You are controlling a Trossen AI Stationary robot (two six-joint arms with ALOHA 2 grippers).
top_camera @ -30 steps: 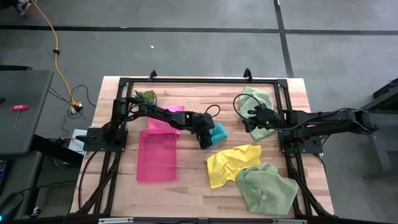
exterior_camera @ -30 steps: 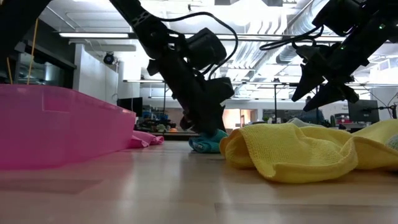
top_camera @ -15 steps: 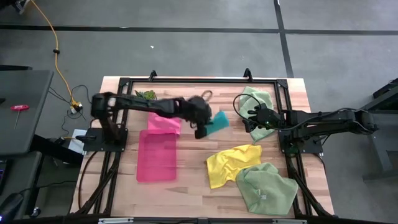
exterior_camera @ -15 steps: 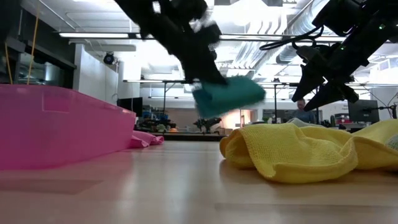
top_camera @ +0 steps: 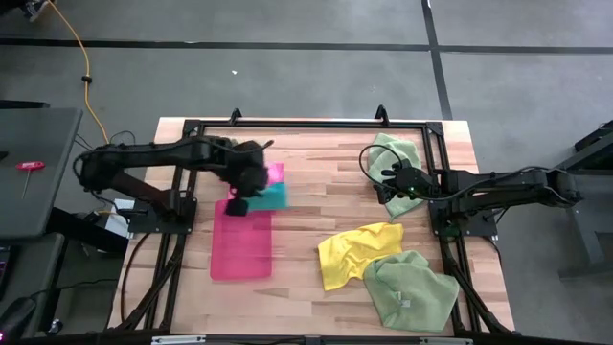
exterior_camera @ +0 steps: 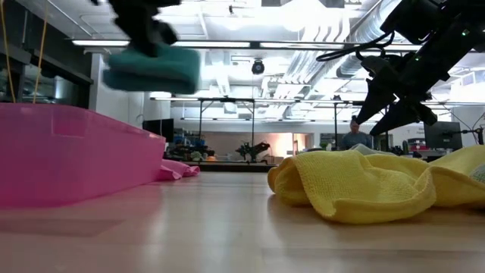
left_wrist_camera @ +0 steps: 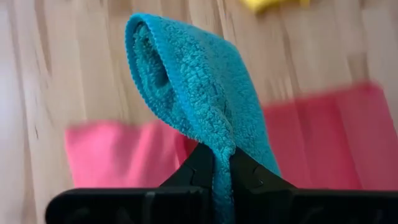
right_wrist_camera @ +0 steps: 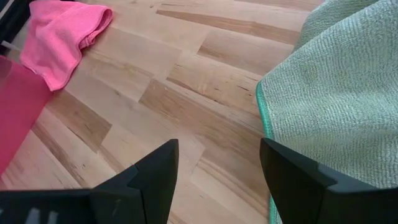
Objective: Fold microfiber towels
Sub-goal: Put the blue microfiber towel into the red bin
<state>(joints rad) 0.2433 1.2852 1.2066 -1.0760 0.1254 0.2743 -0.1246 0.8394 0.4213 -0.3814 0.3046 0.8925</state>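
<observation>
no writing readable anywhere. left pincer (top_camera: 243, 195) is clamped on the folded teal towel (top_camera: 264, 196), held above the pink tray's (top_camera: 239, 251) far end, long axis running left-right. right pincer (top_camera: 391, 188), fingers apart, hovers beside a pale green towel (top_camera: 402, 153).

The left gripper (top_camera: 239, 201) has travelled from table centre toward nine o'clock, lifting the folded teal towel (top_camera: 267, 196) off the wood where it lay a second ago. It now hangs clamped on that towel above the twelve o'clock end of the pink tray (top_camera: 241, 251), beside the hot pink towel (top_camera: 274, 172).
</observation>
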